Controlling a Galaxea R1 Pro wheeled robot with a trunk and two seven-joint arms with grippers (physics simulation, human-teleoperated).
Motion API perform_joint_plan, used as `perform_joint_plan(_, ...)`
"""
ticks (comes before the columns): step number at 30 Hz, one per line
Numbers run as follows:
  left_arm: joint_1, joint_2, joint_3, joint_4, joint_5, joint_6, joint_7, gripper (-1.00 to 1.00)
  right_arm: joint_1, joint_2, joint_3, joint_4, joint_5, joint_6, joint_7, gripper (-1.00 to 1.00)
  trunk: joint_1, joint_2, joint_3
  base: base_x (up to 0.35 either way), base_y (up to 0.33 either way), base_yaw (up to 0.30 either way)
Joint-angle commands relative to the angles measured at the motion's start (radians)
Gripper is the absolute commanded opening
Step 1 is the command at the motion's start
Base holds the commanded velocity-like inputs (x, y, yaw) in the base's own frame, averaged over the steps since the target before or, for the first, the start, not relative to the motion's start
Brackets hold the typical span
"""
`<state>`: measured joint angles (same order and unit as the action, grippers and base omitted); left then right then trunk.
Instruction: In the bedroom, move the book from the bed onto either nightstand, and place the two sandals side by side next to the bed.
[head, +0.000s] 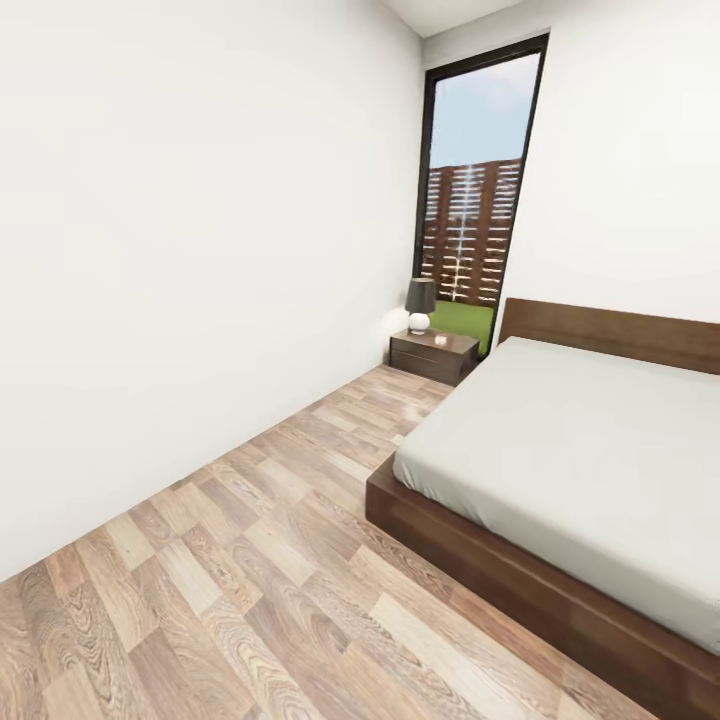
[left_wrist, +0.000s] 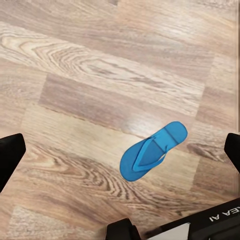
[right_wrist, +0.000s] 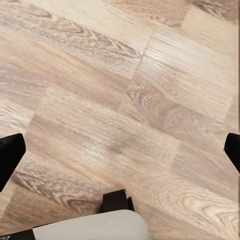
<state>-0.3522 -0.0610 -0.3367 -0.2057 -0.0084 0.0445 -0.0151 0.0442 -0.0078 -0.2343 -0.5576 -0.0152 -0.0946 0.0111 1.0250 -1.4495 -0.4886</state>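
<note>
One bright blue sandal lies flat on the wood-plank floor, below my left gripper, which hangs open well above it with black fingertips far apart. My right gripper is open too, over bare floor. In the head view the bed with its light-grey mattress fills the right side of the bedroom. A dark-brown nightstand stands at the bed's head, by the window. The visible stretch of mattress is bare; the book is out of view.
A dark-shaded lamp and a small pale object sit on the nightstand. A tall black-framed window is behind it. A white wall runs along the left, leaving a floor aisle beside the bed. Parts of my own base show under the left wrist.
</note>
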Motion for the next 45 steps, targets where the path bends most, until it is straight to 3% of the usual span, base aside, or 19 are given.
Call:
perform_joint_plan(1,0.0,0.0,-0.001,-0.001,-0.001,0.005,-0.002,1.0,0.0,0.0,-0.001,-0.001,-0.001,-0.002,0.001,1.0,0.0,0.0,-0.001,0.0,-0.146,0.0)
perform_joint_plan(45,0.001,0.001,-0.001,-0.001,-0.001,0.005,-0.002,1.0,0.0,0.0,-0.002,-0.005,-0.005,-0.002,0.01,1.0,0.0,0.0,-0.001,0.0,-0.013,0.0)
